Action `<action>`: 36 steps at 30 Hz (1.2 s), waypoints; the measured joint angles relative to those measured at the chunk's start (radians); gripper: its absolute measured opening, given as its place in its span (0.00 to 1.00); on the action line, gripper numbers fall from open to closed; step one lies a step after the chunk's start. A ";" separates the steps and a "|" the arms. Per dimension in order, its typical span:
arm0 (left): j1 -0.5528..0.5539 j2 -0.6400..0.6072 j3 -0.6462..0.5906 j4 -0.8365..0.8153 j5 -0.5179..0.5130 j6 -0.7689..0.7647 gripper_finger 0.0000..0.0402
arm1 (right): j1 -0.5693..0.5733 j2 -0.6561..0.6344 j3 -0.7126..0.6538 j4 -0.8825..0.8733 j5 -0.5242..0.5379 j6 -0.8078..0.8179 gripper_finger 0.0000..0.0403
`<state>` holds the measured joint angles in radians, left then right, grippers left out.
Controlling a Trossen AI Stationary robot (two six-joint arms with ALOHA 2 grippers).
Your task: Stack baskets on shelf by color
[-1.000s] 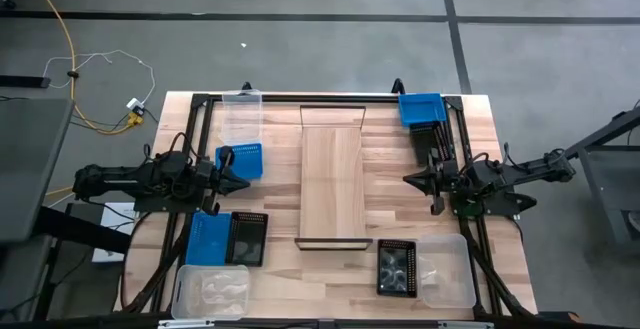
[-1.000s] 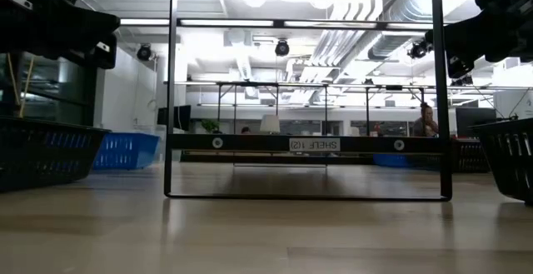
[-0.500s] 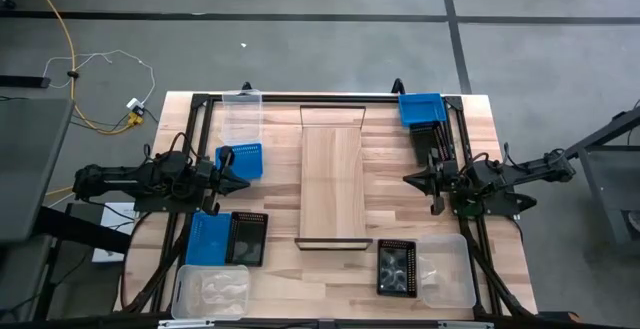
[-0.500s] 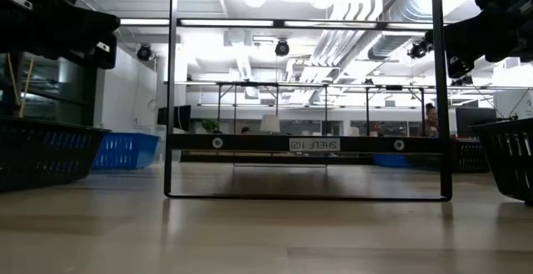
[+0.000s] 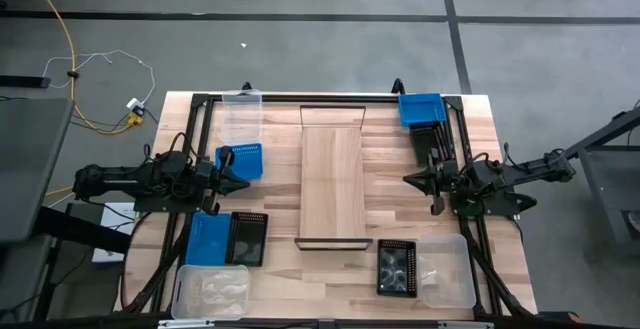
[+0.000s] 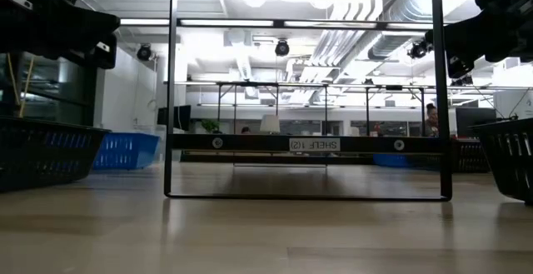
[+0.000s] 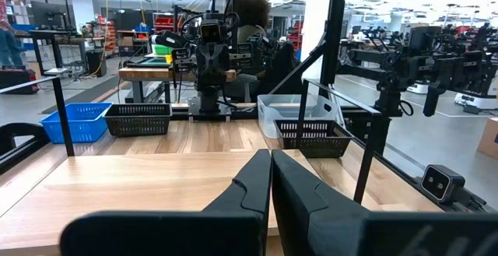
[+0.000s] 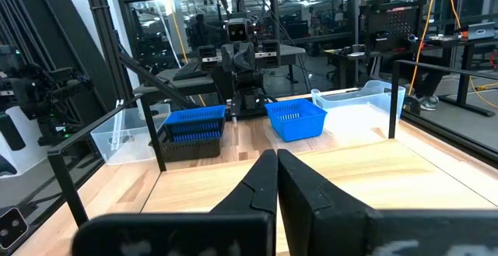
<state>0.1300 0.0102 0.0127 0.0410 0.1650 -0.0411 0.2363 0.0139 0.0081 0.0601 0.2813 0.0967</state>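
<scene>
The shelf [image 5: 332, 181] is a long light-wood board with a thin dark frame, lying in the table's middle. My left gripper [image 5: 243, 181] hovers shut at its left and my right gripper [image 5: 410, 179] hovers shut at its right, both pointing at it. On the left stand a clear basket [image 5: 241, 117], a blue one [image 5: 240, 159], a blue [image 5: 209, 239] and a black [image 5: 248, 239] side by side, and a clear one [image 5: 210, 291]. On the right are a blue basket [image 5: 421, 108] by a black one [image 5: 430, 141], plus a black [image 5: 397, 267] and a clear [image 5: 445, 269].
A black tube frame [image 5: 195, 119] runs around the table's edges, and its uprights [image 6: 171, 82] stand at the shelf's ends. Bare wood lies between the shelf and each gripper. Beyond the table are grey floor, a yellow cable [image 5: 75, 59] and other workbenches [image 6: 316, 145].
</scene>
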 joint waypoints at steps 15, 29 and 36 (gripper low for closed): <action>0.000 0.000 0.000 0.000 0.000 0.000 0.01 | 0.000 0.000 0.000 0.000 0.000 0.000 0.00; 0.000 0.000 0.000 0.000 0.000 0.000 0.01 | -0.001 0.000 0.000 0.459 0.189 0.536 0.00; 0.000 0.000 0.000 0.000 0.000 0.000 0.01 | -0.001 0.052 0.065 0.495 0.275 0.558 0.00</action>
<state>0.1303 0.0105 0.0126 0.0414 0.1650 -0.0414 0.2356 0.0661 0.0731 0.5552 0.5563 0.6544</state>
